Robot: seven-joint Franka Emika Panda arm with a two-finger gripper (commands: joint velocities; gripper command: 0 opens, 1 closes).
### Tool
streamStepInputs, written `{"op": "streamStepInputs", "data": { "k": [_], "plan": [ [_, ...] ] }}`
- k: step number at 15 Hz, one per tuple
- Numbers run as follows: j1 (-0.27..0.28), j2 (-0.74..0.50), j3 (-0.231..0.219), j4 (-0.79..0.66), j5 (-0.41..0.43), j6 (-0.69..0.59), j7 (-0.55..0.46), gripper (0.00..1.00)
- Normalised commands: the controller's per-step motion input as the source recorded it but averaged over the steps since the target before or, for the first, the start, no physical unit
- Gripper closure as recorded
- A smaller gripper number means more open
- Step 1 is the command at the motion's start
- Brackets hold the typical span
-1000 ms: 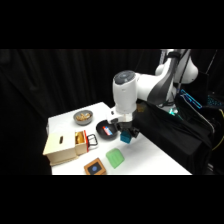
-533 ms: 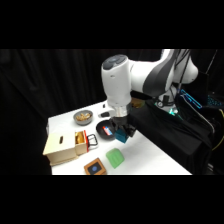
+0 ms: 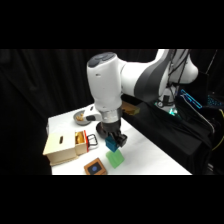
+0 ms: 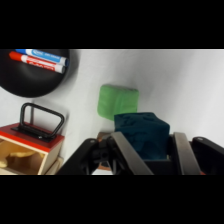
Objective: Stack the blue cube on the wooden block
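I have the cube (image 4: 142,136) pinched between both fingers (image 4: 126,152) of my gripper (image 3: 114,143), lifted clear of the table (image 3: 150,150). In the side view it hangs just above the green block (image 3: 115,158), with the wooden block (image 3: 95,167) at about 8 o'clock from it near the table's front edge. The pale box (image 3: 62,148) sits at 9 o'clock.

Your arm (image 3: 107,85) has swung leftward and toward the camera over the last second, so its white body now looms larger above the table (image 3: 150,150). The gripper (image 3: 112,141) has carried the cube (image 3: 112,144) along, from beside the bowl (image 3: 82,117) to just above the green block (image 3: 115,158).
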Motion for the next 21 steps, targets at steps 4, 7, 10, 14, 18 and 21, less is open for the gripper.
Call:
{"op": "streamStepInputs", "data": {
  "k": [4,7,10,14,18,21],
  "plan": [
    [0.089,0.30,-0.103,0.41,-0.053,0.12,0.19,0.76],
    [0.103,0.27,-0.139,0.34,-0.092,0.19,0.17,0.76],
    [0.081,0.25,-0.113,0.31,-0.039,0.11,0.12,0.76],
    [0.075,0.24,-0.084,0.30,-0.002,0.07,0.09,0.76],
    [0.079,0.23,-0.068,0.30,0.030,0.06,0.07,0.76],
    [0.079,0.22,-0.082,0.28,0.038,0.05,0.06,0.76]
  ]
}}
